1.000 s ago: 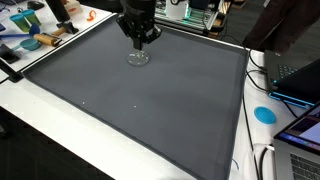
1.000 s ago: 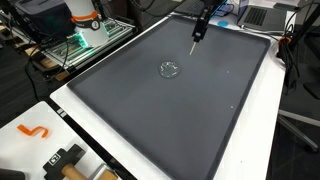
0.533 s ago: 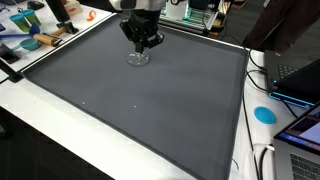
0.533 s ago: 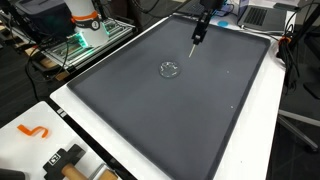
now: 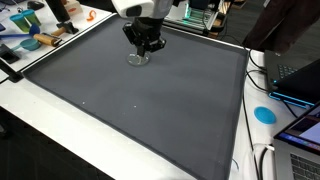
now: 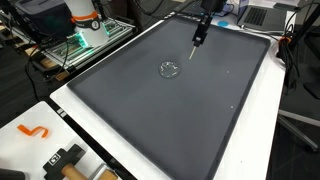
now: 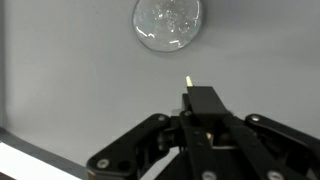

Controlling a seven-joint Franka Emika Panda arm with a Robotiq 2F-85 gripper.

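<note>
A small clear glass dish [image 5: 137,58] lies on the dark grey mat [image 5: 150,110] near its far edge; it is also visible as the dish [image 6: 170,69] and, in the wrist view, as the dish [image 7: 168,22] at the top. My gripper [image 5: 147,43] hovers just beside and above it. In an exterior view the gripper [image 6: 201,28] is shut on a thin pale stick [image 6: 193,46] that hangs down toward the mat, apart from the dish. In the wrist view the gripper [image 7: 205,100] has its jaws closed together, with only the stick's yellowish tip [image 7: 188,79] poking out.
The mat lies on a white table [image 5: 60,140]. Tools and coloured items [image 5: 35,38] crowd one corner, a laptop [image 5: 295,80] and blue disc [image 5: 264,114] lie off one side. An orange hook [image 6: 33,131] and black-headed hammer [image 6: 62,160] lie near another corner.
The gripper with the stick has shifted slightly downward. The dish has not moved.
</note>
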